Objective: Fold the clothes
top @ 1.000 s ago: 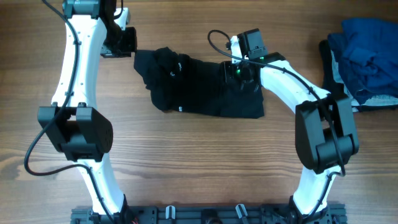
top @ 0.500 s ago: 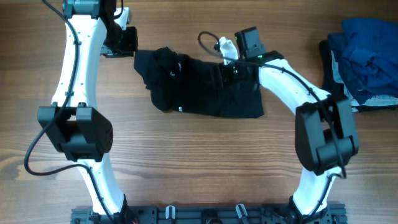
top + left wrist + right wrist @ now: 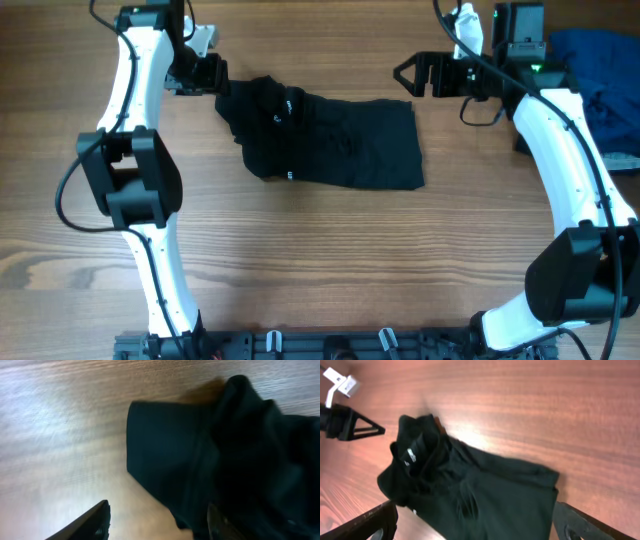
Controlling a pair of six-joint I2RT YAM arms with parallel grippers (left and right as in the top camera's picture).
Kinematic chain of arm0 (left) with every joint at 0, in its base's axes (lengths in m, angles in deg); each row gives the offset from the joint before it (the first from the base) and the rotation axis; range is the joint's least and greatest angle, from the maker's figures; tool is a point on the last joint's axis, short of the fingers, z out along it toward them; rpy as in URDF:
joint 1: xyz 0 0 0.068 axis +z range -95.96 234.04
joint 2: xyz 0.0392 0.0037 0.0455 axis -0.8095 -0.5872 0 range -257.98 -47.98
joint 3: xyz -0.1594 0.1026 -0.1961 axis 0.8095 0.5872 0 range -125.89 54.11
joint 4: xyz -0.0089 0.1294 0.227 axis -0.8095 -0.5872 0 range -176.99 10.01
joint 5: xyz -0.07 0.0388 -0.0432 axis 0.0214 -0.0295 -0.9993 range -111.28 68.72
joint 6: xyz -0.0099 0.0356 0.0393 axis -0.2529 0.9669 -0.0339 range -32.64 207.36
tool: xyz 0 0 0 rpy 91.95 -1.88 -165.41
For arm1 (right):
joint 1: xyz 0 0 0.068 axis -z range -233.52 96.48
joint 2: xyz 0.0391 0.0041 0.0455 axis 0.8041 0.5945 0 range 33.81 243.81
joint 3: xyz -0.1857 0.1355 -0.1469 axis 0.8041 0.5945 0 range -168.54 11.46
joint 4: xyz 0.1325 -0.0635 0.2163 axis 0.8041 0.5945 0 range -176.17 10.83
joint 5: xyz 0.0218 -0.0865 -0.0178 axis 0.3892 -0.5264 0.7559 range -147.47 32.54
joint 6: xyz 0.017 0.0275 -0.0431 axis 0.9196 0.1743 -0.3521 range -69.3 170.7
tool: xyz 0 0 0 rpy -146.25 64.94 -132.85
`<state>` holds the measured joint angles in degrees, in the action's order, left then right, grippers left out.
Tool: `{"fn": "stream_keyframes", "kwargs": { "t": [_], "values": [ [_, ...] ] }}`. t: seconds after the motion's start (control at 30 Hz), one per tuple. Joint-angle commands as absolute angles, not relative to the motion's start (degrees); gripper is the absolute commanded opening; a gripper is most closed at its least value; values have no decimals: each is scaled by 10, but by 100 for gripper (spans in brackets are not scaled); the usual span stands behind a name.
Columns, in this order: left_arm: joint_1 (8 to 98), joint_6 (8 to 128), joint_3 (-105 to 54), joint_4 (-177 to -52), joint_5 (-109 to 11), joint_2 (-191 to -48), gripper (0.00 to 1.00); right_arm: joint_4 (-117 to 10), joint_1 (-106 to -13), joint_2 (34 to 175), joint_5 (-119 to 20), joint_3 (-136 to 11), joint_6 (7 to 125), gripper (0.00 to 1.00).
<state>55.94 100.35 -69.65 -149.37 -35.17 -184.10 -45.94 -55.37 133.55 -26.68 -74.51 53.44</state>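
Observation:
A black garment (image 3: 335, 140) lies crumpled on the wooden table, its collar end bunched at the left. My left gripper (image 3: 214, 76) sits at that upper left corner. In the left wrist view the left gripper (image 3: 157, 527) is open, and the garment (image 3: 225, 460) reaches under its right finger (image 3: 217, 522). My right gripper (image 3: 404, 73) hovers open above the table, up and right of the garment's top right corner and apart from it. The right wrist view looks down on the garment (image 3: 480, 495), far below the wide jaws of the right gripper (image 3: 477, 530).
A pile of blue clothes (image 3: 595, 70) lies at the far right edge, close behind the right arm. The left gripper (image 3: 345, 422) shows in the right wrist view's upper left. Bare wood surrounds the garment in front.
The right gripper let go of the garment's right part, opened wide and pulled back up and to the right. The left gripper opened at the garment's left corner.

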Motion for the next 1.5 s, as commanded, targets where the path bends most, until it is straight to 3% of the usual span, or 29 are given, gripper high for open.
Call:
{"fn": "stream_keyframes", "kwargs": {
  "t": [0.0,0.47,0.63,0.83,0.9,0.97,1.47],
  "values": [
    [577,1099,-694,-1453,-421,-1874,62,-447,-554,1337,-293,-747,532,99],
    [576,1127,-694,-1389,-498,-1950,59,-444,-554,1337,-294,-747,532,100],
    [577,1127,-694,-1431,-502,-1948,29,-446,-554,1337,-296,-747,533,99],
    [577,1127,-694,-1498,-505,-1948,26,-447,-554,1337,-296,-747,533,100],
    [577,1127,-694,-1513,-508,-1947,19,-448,-554,1337,-296,-747,532,99],
    [578,1127,-694,-1524,-517,-1946,5,-447,-554,1337,-296,-747,533,100],
    [587,1110,-697,-1531,-584,-1794,4,-449,-554,1337,-297,-747,532,100]
  ]
}}
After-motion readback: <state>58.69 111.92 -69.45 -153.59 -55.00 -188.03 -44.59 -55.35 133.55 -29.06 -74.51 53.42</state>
